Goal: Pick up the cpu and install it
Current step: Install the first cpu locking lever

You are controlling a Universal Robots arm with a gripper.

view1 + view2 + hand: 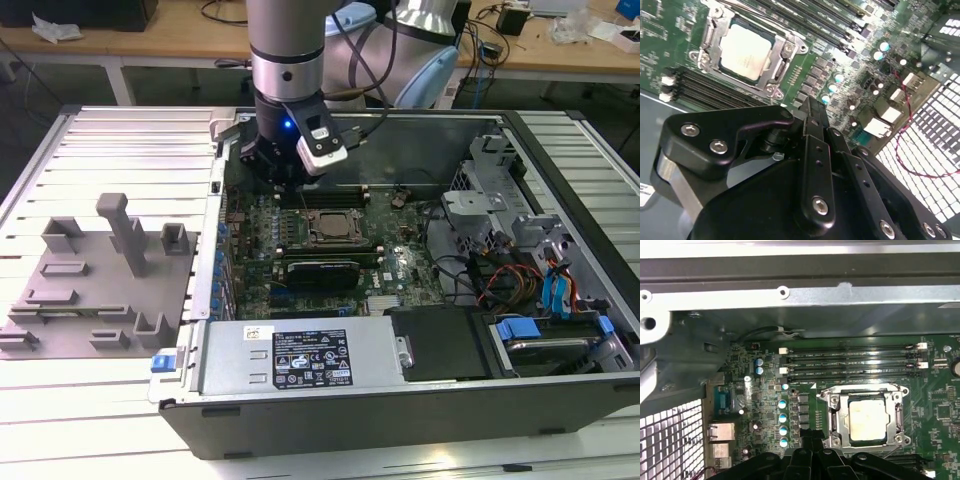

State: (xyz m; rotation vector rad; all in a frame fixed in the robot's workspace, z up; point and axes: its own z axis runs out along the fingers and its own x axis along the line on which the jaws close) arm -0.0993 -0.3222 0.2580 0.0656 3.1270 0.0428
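The cpu is a pale silver square chip lying flat in the metal-framed socket on the green motherboard inside the opened computer case. My gripper hangs over the board, a short way toward the exterior view's left of the socket and clear of the chip. Its black fingers are shut together with nothing between them.
A black graphics card lies just in front of the socket, with memory slots behind it. The power supply and drive cage crowd the case. Grey fixture blocks stand on the slatted table at the exterior view's left.
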